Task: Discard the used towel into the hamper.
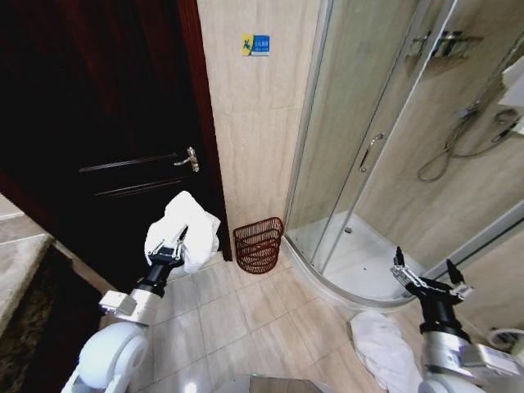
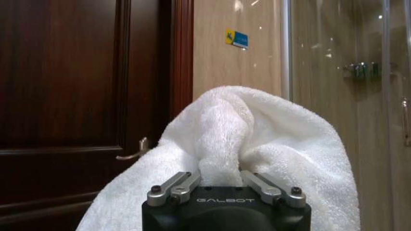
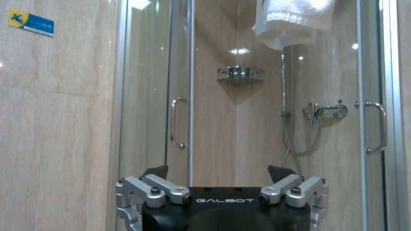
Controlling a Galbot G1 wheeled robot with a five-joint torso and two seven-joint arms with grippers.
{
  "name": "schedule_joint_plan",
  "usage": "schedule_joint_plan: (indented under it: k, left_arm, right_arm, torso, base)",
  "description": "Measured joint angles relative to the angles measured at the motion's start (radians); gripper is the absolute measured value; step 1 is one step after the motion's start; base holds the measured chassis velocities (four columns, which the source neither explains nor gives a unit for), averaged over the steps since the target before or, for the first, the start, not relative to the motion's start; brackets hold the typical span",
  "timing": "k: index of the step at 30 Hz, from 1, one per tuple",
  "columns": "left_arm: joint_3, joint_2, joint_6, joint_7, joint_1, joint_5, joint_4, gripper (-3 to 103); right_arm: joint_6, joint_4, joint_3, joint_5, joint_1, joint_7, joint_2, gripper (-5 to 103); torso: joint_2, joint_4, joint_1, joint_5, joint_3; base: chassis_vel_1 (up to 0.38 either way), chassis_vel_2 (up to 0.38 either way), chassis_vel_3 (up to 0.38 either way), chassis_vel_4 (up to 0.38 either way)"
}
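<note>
A white towel (image 1: 187,227) is bunched up in my left gripper (image 1: 169,247), which is shut on it and held up in front of the dark wooden door (image 1: 98,123). The left wrist view shows the towel (image 2: 257,139) rising out of the shut fingers (image 2: 183,185). The hamper (image 1: 259,244), a reddish-brown wire basket, stands on the tiled floor against the beige wall, to the right of the towel and lower down. My right gripper (image 1: 427,278) hangs open and empty in front of the shower; in its wrist view the right gripper (image 3: 218,171) has its jaws spread wide.
A glass shower enclosure (image 1: 368,147) with a curved white base fills the right. Another white cloth (image 1: 381,348) lies on the floor near my right arm. A towel (image 3: 292,19) hangs over the shower glass. The door handle (image 1: 190,158) juts out above the held towel.
</note>
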Motion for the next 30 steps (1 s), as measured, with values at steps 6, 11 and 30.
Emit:
schedule_joint_plan:
  k: [6,11,30]
  left_arm:
    - [0.004,-0.001,0.004,0.001,-0.002,0.005,0.000,11]
    - [0.005,-0.002,0.006,0.002,-0.001,0.013,0.000,11]
    - [0.005,-0.012,0.005,0.003,0.000,0.034,-0.004,11]
  right_arm:
    - [0.008,-0.007,0.002,0.004,-0.003,-0.002,-0.003,100]
    - [0.009,-0.012,0.002,0.006,-0.003,-0.002,-0.006,100]
    - [0.017,-0.020,0.004,0.024,-0.001,-0.012,-0.015,100]
  torso:
    - [0.000,0.0000,0.000,0.0001,0.000]
    - [0.000,0.0000,0.000,0.0001,0.000]
    - [0.000,0.0001,0.000,0.0001,0.000]
  base:
    - [-0.084,0.092,0.078,-0.092]
    - [-0.061,0.070,0.072,-0.070]
    - [-0.068,0.063,0.072,-0.069]
